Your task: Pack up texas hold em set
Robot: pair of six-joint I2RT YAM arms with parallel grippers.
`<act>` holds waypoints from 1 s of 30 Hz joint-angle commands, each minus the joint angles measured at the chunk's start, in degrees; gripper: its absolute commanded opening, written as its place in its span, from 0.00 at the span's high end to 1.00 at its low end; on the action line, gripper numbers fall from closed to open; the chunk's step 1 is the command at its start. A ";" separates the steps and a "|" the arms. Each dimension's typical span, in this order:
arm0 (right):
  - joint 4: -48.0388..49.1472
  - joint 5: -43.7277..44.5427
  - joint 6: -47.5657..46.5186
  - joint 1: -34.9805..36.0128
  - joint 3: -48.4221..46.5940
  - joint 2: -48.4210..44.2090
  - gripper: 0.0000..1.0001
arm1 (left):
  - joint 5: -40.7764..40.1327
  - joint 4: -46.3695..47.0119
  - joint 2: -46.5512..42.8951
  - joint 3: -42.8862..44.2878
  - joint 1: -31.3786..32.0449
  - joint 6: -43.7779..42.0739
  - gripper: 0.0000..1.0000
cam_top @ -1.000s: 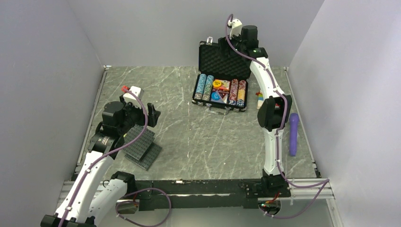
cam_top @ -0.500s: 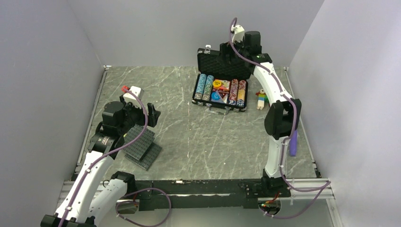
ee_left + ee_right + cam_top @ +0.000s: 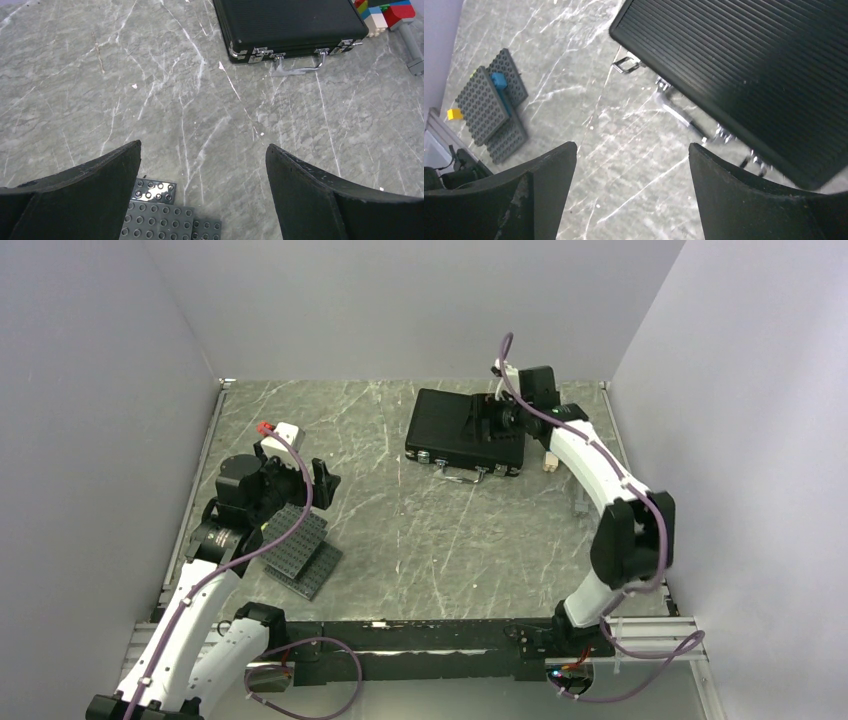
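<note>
The texas hold em set (image 3: 455,428) is a black ribbed briefcase lying at the back of the table with its lid down, so its contents are hidden. Its silver latches (image 3: 257,51) and handle (image 3: 300,67) face the near side. My right gripper (image 3: 492,423) hangs over the right part of the lid, open, with nothing between its fingers. The right wrist view shows the case (image 3: 764,65) at upper right, and the right gripper (image 3: 631,145) spans bare table by its front edge. My left gripper (image 3: 325,483) stays open far to the left, and the left gripper (image 3: 202,145) holds nothing.
Dark grey studded building plates (image 3: 300,545) lie under the left arm, and the plates (image 3: 160,215) show between its fingers. A colourful toy-block figure (image 3: 549,462) stands just right of the case. Grey walls enclose the marbled table (image 3: 420,540).
The case lid has gone from upright to fully down. My right arm swung down and forward with it and its jaws narrowed slightly. The left arm has not moved.
</note>
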State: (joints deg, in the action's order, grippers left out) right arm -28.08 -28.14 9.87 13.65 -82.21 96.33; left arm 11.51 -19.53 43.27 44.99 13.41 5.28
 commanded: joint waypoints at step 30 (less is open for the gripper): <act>20.84 32.66 8.07 0.54 30.60 -18.47 0.73 | -1.01 2.48 -1.34 -0.08 -0.23 -0.20 0.02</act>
State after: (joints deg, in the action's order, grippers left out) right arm -12.23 3.77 17.17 14.24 -49.32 75.37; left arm 11.09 -19.46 42.17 44.88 13.41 5.26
